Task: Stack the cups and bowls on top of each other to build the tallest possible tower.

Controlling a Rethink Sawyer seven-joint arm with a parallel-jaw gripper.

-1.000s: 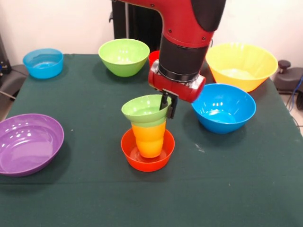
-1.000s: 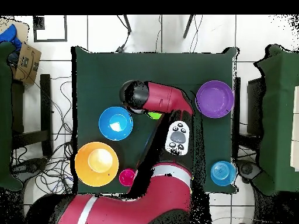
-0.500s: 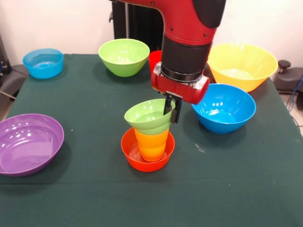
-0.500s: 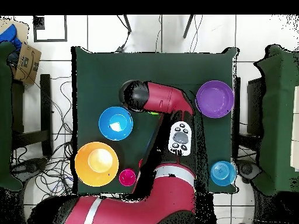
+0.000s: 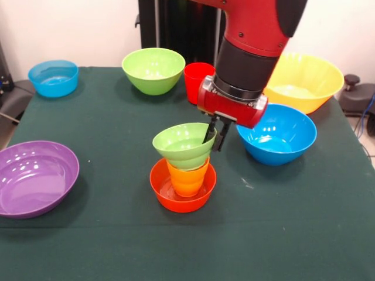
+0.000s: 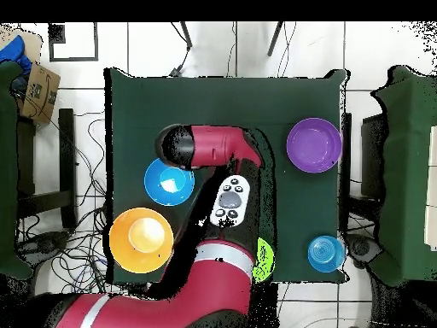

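Clamped on the green bowl's (image 5: 183, 145) rim, end effector (image 5: 212, 134) together. Bowl tilted atop the orange cup (image 5: 188, 177). Could slide off once released.

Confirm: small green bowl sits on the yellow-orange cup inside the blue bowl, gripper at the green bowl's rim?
Not quite. In the front view the yellow-orange cup stands in the small orange bowl, not the blue bowl, which sits apart, empty. The rest holds: the green bowl tops the cup, and the gripper is at its rim.

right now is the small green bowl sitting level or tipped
Tipped: the small green bowl leans left on the yellow-orange cup, its right rim pinched by the end effector.
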